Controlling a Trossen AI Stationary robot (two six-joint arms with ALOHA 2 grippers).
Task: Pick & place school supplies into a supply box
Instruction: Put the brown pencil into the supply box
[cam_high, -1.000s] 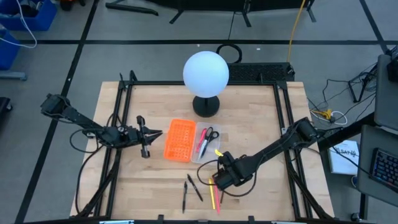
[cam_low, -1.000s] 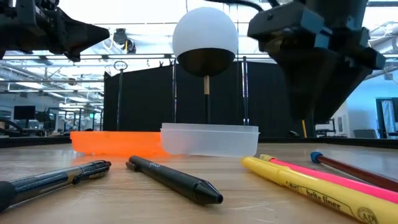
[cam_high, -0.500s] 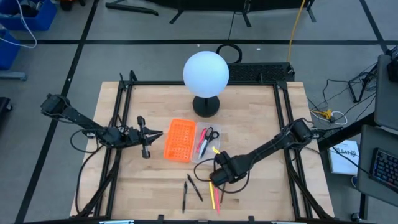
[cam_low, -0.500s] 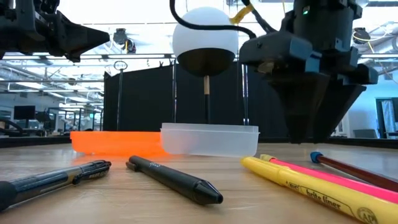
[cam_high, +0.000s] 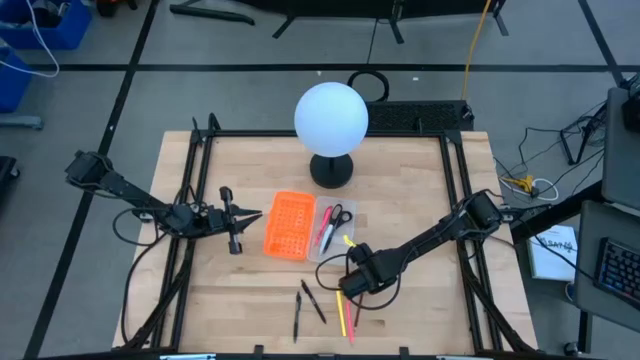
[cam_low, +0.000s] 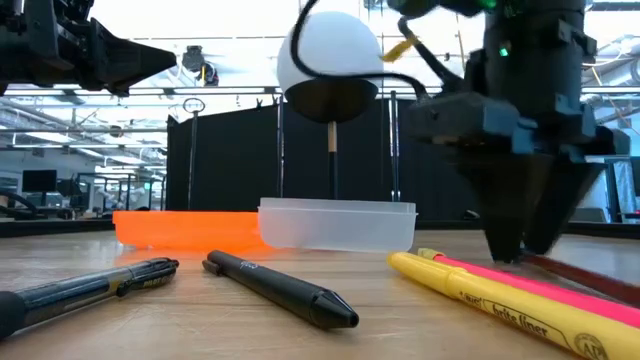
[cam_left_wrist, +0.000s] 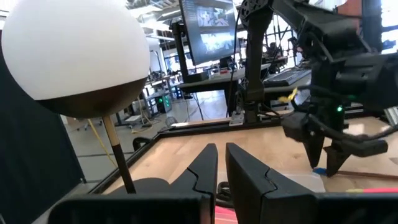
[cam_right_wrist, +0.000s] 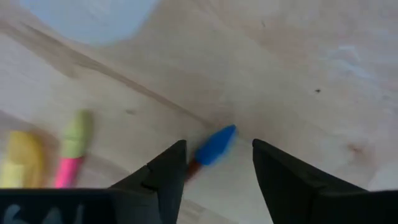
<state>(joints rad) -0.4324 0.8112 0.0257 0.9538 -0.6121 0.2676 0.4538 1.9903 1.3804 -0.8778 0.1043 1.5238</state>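
Two items, scissors (cam_high: 339, 214) and a pink pen (cam_high: 326, 231), lie in the supply box (cam_high: 318, 253); right claw (cam_right_wrist: 214, 165) gapes around a blue-tipped pencil (cam_right_wrist: 215, 147).

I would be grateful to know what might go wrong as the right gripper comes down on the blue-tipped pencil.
The right gripper has open fingers either side of the brown pencil's blue tip, so gripping that far toward the end might let it pivot or slip. The pink highlighter and yellow highlighter lie close beside it and could get nudged.
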